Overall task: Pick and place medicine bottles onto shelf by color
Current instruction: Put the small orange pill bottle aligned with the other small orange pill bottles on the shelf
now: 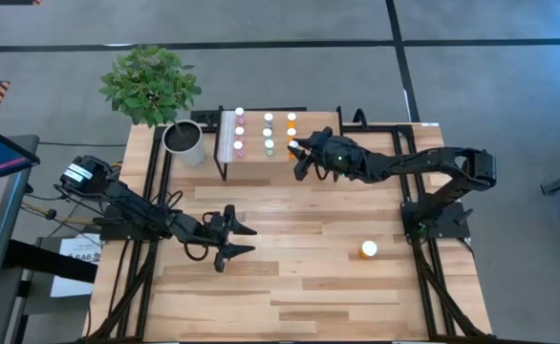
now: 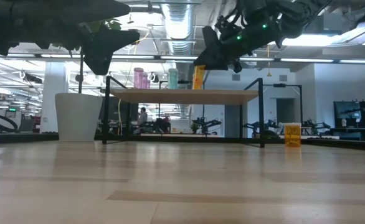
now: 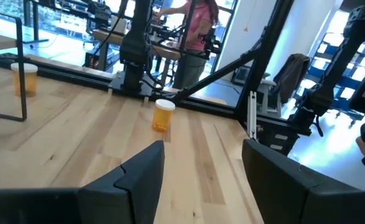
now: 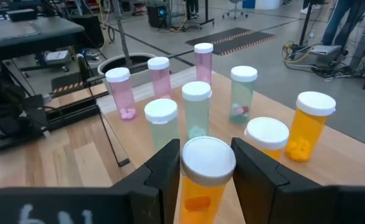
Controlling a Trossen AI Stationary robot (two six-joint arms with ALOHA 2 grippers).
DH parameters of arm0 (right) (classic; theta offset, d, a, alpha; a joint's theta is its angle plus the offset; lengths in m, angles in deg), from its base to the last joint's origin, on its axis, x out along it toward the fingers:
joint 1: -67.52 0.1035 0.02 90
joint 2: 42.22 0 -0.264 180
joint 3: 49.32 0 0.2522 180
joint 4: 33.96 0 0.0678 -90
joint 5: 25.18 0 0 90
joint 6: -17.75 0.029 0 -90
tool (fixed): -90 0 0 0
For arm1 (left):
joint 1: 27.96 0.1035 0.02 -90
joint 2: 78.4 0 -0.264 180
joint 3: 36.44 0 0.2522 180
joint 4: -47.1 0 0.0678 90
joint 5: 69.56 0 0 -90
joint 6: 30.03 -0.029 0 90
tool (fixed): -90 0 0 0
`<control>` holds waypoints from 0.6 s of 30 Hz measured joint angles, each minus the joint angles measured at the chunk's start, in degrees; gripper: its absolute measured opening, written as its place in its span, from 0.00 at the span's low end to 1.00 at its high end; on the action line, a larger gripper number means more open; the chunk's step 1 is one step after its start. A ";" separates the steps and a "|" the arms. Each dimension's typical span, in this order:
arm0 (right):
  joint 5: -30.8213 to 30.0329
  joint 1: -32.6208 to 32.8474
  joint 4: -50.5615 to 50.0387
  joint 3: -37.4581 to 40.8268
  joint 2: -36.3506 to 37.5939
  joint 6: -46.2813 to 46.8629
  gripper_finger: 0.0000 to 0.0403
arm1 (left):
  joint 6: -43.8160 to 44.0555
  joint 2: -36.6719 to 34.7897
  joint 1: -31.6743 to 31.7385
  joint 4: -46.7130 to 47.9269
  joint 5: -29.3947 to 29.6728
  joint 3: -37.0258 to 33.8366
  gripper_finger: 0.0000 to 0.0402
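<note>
The shelf [image 1: 261,169] stands at the table's far side, and shows in the low view [image 2: 170,96]. On it stand pink [image 4: 121,93], teal [image 4: 196,109] and orange [image 4: 310,124] white-capped bottles, grouped by colour. My right gripper [image 1: 300,151] is over the shelf's right part, shut on an orange bottle [image 4: 206,180]. My left gripper [image 1: 242,240] hangs open and empty above the table's middle left. One orange bottle [image 1: 368,249] stands upright on the table at the right. Another [image 3: 24,78] stands on the table farther off in the left wrist view. My right gripper pinches the orange bottle between its two fingers [image 4: 165,177], on the sides just below the white cap [image 4: 207,158]. The fingers slant down from the table's right side. The bottle is upright [image 2: 199,78]; its base is level with the shelf top, and I cannot tell whether it rests there.
A grey-white plant pot [image 1: 184,143] with a green plant [image 1: 149,84] stands just left of the shelf. Black frame rails [image 1: 423,239] run along the table's left and right sides. A person [image 3: 195,31] stands in the room beyond the table.
</note>
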 joint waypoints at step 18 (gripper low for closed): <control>0.00 0.17 -0.77 0.02 0.00 -1.88 0.37 | 0.31 0.00 0.00 0.00 -0.02 0.00 0.51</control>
